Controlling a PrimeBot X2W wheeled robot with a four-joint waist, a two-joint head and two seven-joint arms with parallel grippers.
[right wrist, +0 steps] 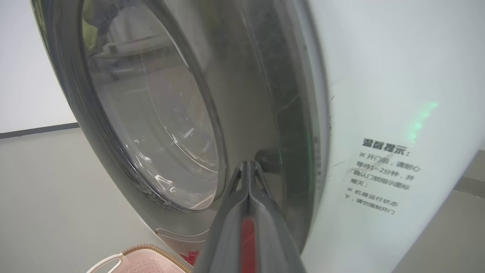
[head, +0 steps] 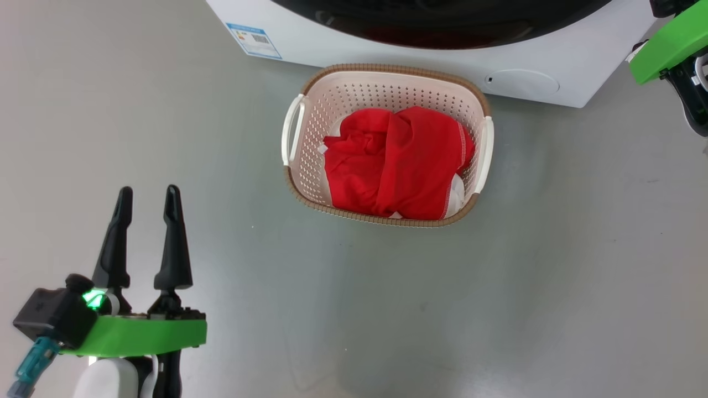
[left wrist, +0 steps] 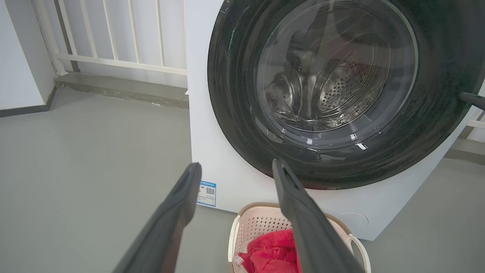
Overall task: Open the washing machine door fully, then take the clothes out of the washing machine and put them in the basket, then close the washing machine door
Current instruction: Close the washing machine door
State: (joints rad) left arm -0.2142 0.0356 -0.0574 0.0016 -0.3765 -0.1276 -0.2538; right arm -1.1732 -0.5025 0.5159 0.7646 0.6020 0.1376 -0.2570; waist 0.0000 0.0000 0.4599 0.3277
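Jaws closed, the right gripper (right wrist: pixel 248 163) should push the door (right wrist: pixel 178 117) squarely at its rim until latched; left gripper (head: pixel 149 190) spread, empty.

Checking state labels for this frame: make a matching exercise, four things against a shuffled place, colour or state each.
1 clothes
2 left pincer
3 right pincer
4 washing machine door

A shut, tips by the door's edge
B in the basket
C open, empty
D black rim, clear glass

Pairs: 1-B, 2-C, 3-A, 4-D
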